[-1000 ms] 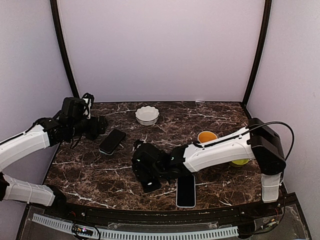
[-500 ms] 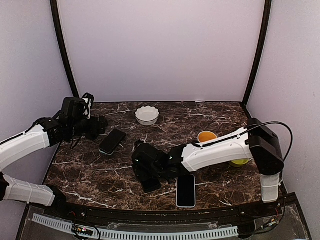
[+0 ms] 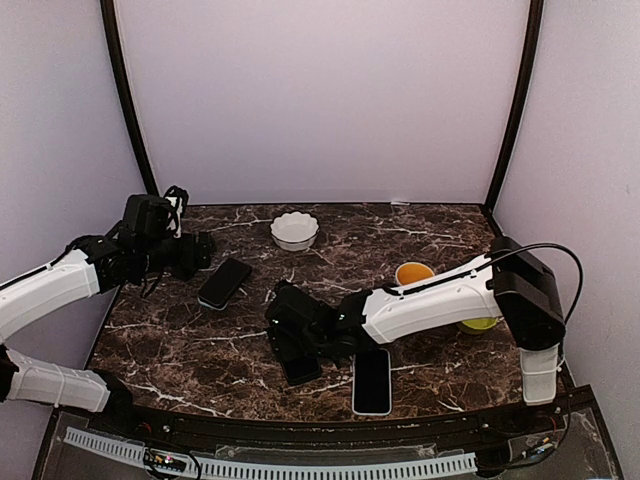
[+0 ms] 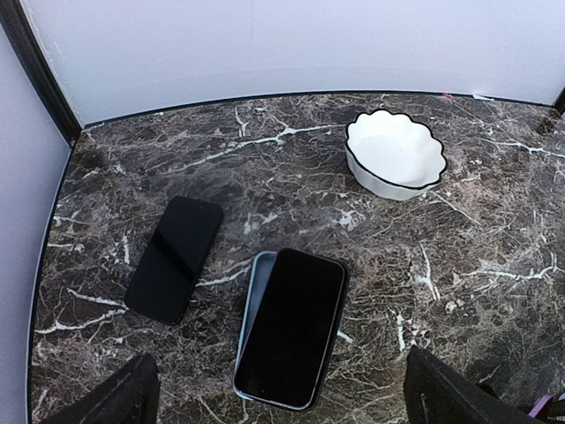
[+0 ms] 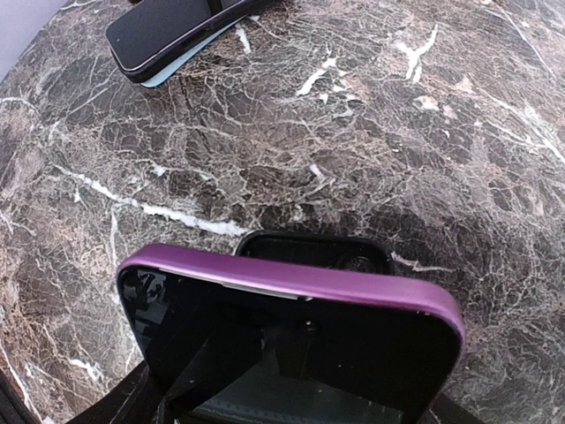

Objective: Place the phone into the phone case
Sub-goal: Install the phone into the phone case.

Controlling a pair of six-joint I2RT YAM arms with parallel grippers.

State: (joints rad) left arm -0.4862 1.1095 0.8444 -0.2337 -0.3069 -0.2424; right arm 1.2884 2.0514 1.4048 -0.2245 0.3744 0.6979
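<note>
Right gripper [image 3: 298, 342] closed on purple-edged phone [image 5: 291, 349]. Phone tilted, far edge raised above black phone case [image 5: 313, 250], which lies on table [image 3: 180, 345] near front centre. In right wrist view, case's far end with camera cut-out shows just beyond phone's raised edge. Phone's near end hidden, so contact with case cannot be told.

Judgement: pick-up done, phone roughly lined up over case, seating not yet done. Left to do: lower, press flat into case, release.

Left gripper [image 3: 197, 250] wide open, holding nothing, well apart at table's left.

Even soft light, sharp pics, faint shadows
</note>
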